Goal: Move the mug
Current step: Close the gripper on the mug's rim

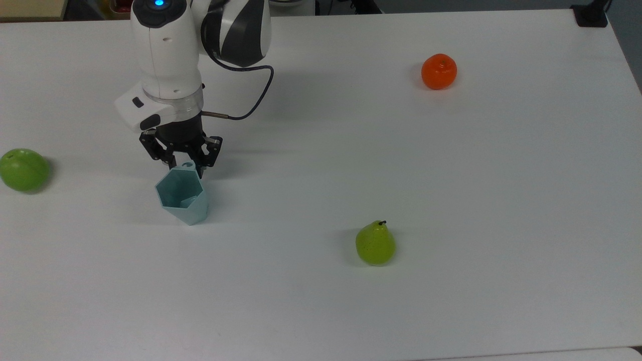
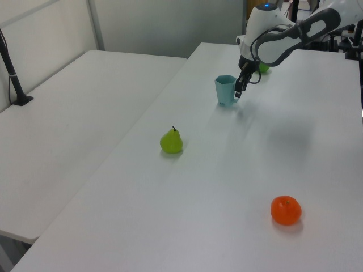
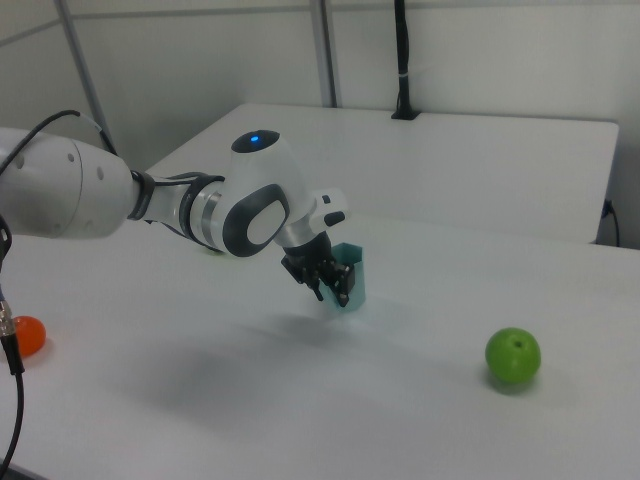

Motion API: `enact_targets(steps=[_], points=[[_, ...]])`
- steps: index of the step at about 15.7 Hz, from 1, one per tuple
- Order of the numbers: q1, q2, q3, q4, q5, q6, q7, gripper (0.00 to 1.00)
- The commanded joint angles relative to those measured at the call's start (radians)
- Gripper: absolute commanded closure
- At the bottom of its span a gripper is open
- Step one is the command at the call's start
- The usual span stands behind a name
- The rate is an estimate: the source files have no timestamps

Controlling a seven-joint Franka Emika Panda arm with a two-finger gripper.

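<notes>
White table (image 1: pixel 451 200) with four objects and one robot arm, listed from the near edge of the top view to the far edge. Nearest stands a yellow-green pear (image 1: pixel 375 243), upright, stem up, well apart from everything else. Farther back, toward the top view's left, stands the mug (image 1: pixel 182 194), pale teal and faceted, upright on the table with its hexagonal mouth open to the ceiling; its small handle tab with the round hole points away from the near edge. The gripper (image 1: pixel 186 169) is lowered onto that tab: the two black fingers sit one on each side of it, about half open and closing, but not yet gripping it. In the left view the gripper (image 2: pixel 239 92) meets the mug (image 2: pixel 226 90) at its right side. At the top view's far left lies a green apple (image 1: pixel 23 169). Farthest back, toward the top view's right, rests an orange (image 1: pixel 439 71).
</notes>
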Motion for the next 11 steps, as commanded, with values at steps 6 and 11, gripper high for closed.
enact_targets(steps=[6,11], points=[[0.008,-0.006,-0.001,-0.013,-0.010,0.027,-0.009,1.00],[0.008,-0.052,-0.001,-0.011,0.004,0.013,0.000,1.00]])
